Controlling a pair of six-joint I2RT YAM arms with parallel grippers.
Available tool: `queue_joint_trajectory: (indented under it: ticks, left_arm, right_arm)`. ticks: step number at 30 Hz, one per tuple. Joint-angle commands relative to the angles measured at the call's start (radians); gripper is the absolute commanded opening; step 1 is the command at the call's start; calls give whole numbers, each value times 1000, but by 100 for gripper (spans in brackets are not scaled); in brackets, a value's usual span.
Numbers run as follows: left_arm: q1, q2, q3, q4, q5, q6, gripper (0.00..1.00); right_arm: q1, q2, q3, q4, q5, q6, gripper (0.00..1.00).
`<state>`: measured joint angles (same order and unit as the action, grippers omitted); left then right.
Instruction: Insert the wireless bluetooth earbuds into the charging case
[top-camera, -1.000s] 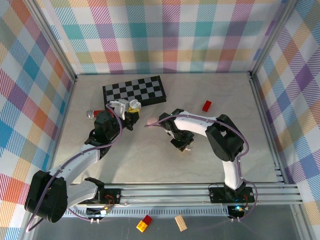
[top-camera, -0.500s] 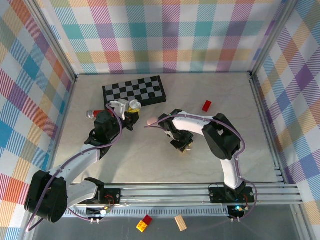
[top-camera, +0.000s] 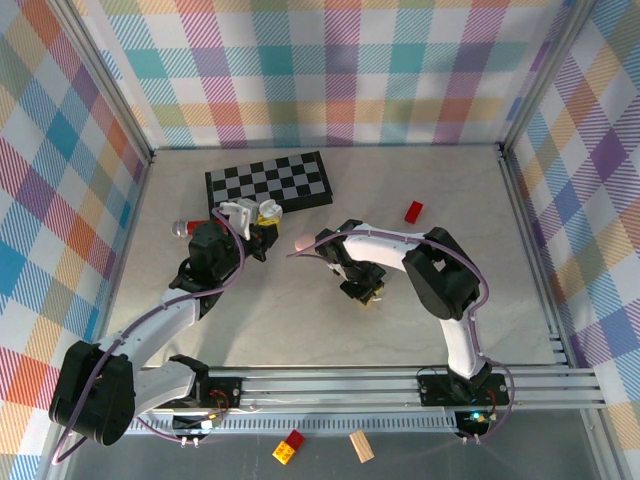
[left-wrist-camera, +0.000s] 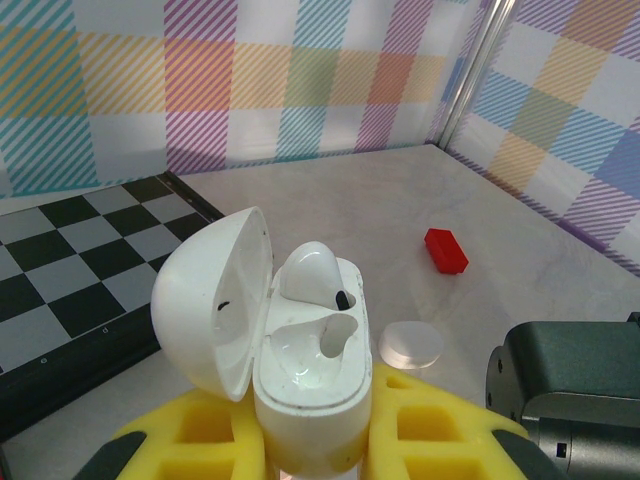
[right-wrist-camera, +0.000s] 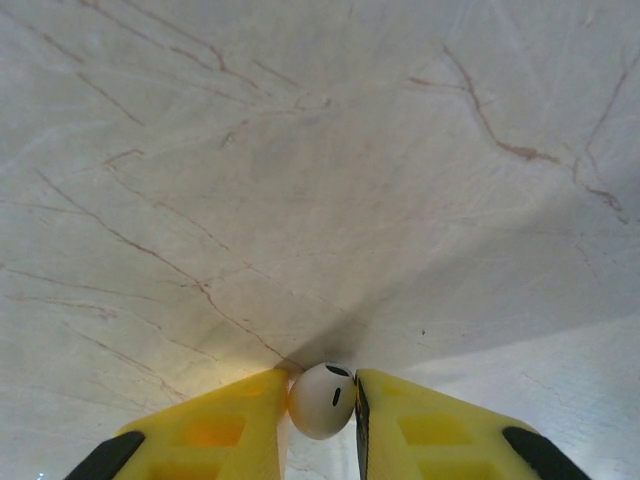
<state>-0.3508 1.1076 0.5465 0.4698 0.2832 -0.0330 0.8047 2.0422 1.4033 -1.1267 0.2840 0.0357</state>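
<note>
My right jaws clench a white earbud (right-wrist-camera: 322, 400) close over the tabletop (right-wrist-camera: 300, 150). My left jaws grip the open charging case (left-wrist-camera: 305, 375), with a seated earbud (left-wrist-camera: 315, 275) in it. A red brick (left-wrist-camera: 446, 250) lies beyond them to the right.

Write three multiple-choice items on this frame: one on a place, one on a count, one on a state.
1. Where is the loose earbud?
A) on the checkerboard
B) between the right gripper's fingers
C) beside the red brick

2. How many earbuds sit in the case?
A) none
B) one
C) two

3. How is the lid?
A) open
B) shut
C) detached

Key:
1 B: yellow fingers pinch the loose earbud from both sides.
2 B: the case, held in the left gripper, has one seated earbud beside an empty slot.
3 A: the lid is tipped back and joined to the case.
</note>
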Motion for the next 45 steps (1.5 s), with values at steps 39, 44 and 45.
queue_joint_trajectory:
  ticks: [39, 44, 45]
  left_arm:
    - [-359, 345, 70, 442, -164, 214, 17]
    - [-410, 416, 118, 454, -194, 246, 17]
    - [-418, 428, 125, 465, -194, 245, 17]
  right_arm:
    - [-325, -868, -481, 1087, -672, 449, 21]
    - [-329, -889, -513, 1186, -728, 510, 21]
    - [-329, -889, -519, 1209, -735, 522, 21]
